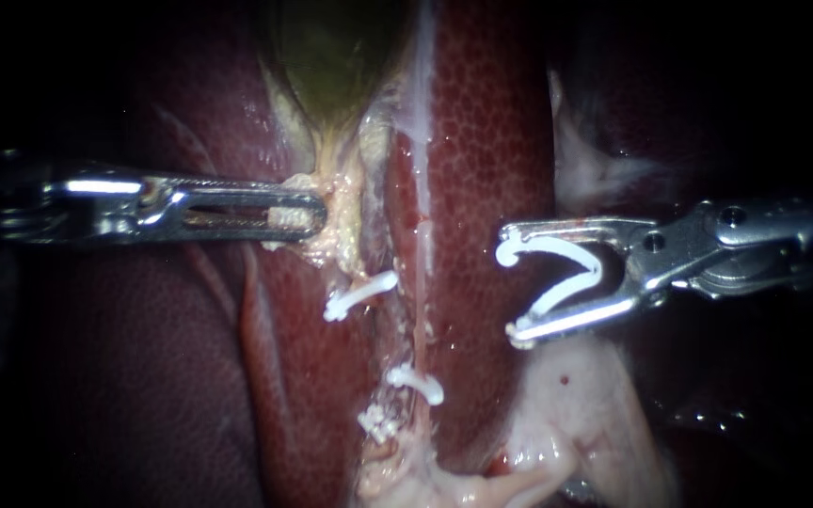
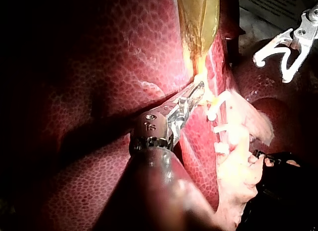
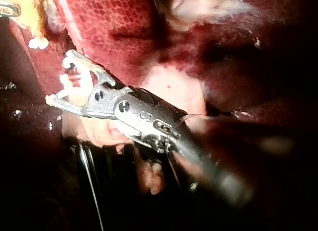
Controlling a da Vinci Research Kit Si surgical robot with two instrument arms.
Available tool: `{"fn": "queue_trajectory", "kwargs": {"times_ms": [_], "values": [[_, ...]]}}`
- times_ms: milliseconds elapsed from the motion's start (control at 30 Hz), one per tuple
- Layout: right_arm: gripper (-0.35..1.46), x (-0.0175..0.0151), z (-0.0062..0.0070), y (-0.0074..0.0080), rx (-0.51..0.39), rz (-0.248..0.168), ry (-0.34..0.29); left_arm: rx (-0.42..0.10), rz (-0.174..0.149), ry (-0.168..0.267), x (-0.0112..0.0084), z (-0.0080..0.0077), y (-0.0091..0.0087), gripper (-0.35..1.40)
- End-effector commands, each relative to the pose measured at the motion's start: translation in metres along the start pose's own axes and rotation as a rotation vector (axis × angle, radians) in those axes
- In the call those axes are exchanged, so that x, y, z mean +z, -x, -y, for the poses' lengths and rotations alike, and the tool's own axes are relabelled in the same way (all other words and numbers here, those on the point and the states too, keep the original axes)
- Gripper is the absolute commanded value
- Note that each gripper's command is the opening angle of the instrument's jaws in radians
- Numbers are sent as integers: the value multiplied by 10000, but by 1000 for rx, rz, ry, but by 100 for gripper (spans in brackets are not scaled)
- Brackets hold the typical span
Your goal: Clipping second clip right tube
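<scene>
Endoscope view: one small white clip (image 1: 416, 381) is seen closed across the thin pink right tube (image 1: 422, 310). The second, an open white V-shaped clip (image 1: 597, 271), is held wide in the right instrument's (image 1: 510, 287) claw, near the tube but not yet around it. Yellowish fatty tissue (image 1: 341, 226) is clamped in the left instrument's (image 1: 308, 214) claw.
</scene>
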Motion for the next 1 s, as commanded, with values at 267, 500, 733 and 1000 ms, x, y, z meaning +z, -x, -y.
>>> {"fn": "queue_trajectory", "kwargs": {"times_ms": [267, 500, 733, 1000], "values": [[60, 0, 0, 0, 0, 0, 0, 0, 0, 0, 0, 0, 0, -35], [60, 0, 0, 0, 0, 0, 0, -3, 5, -2, -7, 1, 4, -35], [60, 1, 0, 0, -1, 0, 0, -17, 34, 8, -32, -1, 25, -35], [60, 1, 0, 0, -1, 0, 0, 4, 77, 17, -62, -3, 50, -35]]}}
